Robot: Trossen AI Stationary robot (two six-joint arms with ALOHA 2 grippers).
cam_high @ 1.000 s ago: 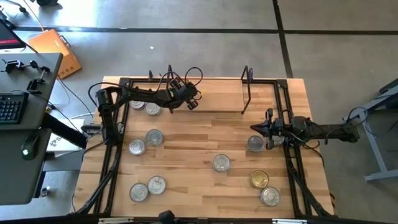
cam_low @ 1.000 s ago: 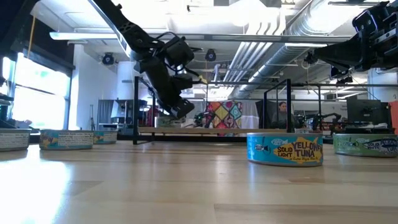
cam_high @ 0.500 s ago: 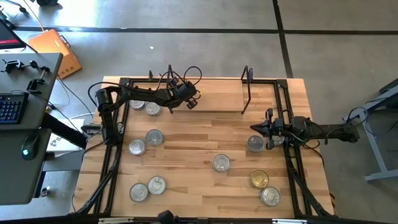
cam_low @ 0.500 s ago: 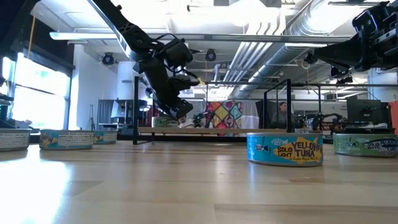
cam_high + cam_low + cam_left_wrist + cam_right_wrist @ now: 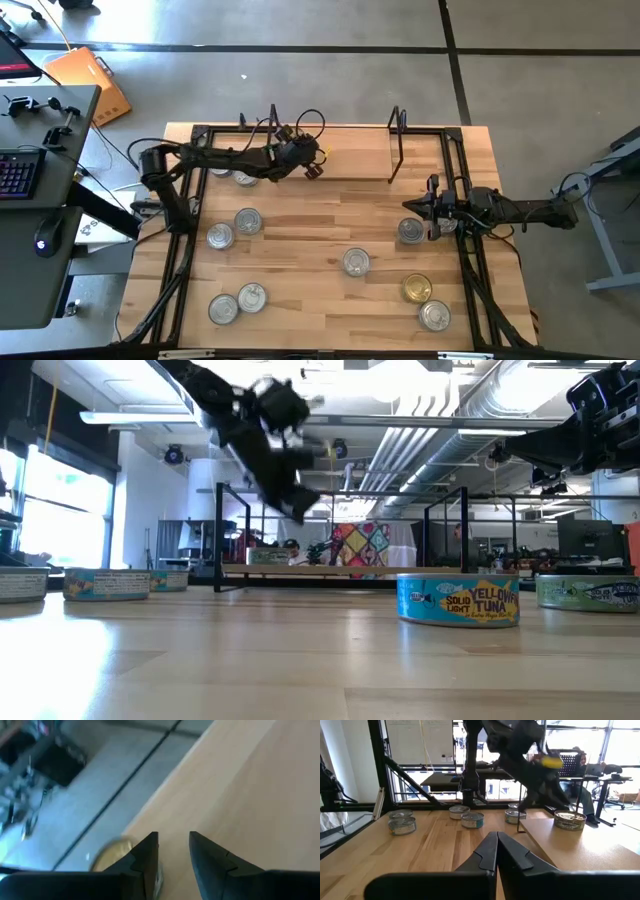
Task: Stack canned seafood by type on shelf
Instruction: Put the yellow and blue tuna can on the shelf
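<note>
Evidently the left gripper [image 5: 314, 170], jaws parted and empty, hangs over the shelf [image 5: 350, 160] at upper centre, where one gold-lidded can [image 5: 569, 819] sits, seemingly just released; the right gripper [image 5: 408, 205] waits shut at right; other canned seafood [image 5: 356, 262] dots the lower table [image 5: 300, 230].

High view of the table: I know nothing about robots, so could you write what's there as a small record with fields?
Shelf: low light-wood board with black wire uprights, at the back of the wooden table
On shelf: one short round metal tin
Loose on table: silver-lidded round tins, scattered; one gold-lidded tin
Left gripper: open, empty, raised above the shelf
Right gripper: shut, empty, beside a silver tin at the right side
</note>
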